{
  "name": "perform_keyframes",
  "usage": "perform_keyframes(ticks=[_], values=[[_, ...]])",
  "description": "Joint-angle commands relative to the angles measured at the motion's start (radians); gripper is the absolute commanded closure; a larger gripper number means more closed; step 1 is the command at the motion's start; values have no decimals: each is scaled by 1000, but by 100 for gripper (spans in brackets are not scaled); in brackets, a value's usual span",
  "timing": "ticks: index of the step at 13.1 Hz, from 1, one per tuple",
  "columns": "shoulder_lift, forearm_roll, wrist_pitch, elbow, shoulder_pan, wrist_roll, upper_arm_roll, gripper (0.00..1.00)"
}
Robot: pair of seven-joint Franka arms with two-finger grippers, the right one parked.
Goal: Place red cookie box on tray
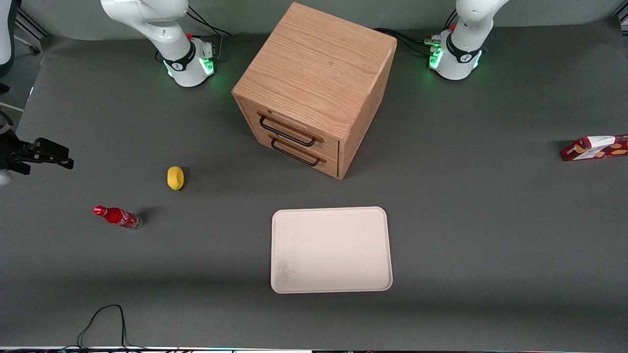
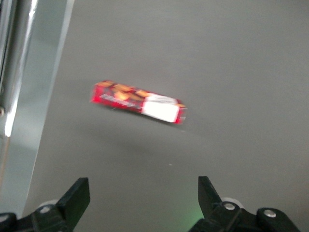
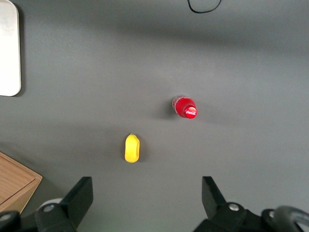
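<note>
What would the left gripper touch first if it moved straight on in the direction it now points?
Probably bare table: the open left gripper points down at it, and the red cookie box lies slightly off that line. Depth is unclear.

The left arm rises from its white base (image 1: 455, 58), where green lights glow, and leaves the front view at the top edge. Its gripper (image 2: 141, 200) shows only in the left wrist view, held high above the table with nothing touching it. The two black fingers (image 2: 76, 197) stand wide apart, and nothing lies between them
</note>
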Motion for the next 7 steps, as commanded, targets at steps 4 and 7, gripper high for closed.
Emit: perform_keyframes(ticks=[4,7], values=[[1,-10,4,-9,73,-509,-21,0],[-31,-10,18,-56,98,-681,-19,0]])
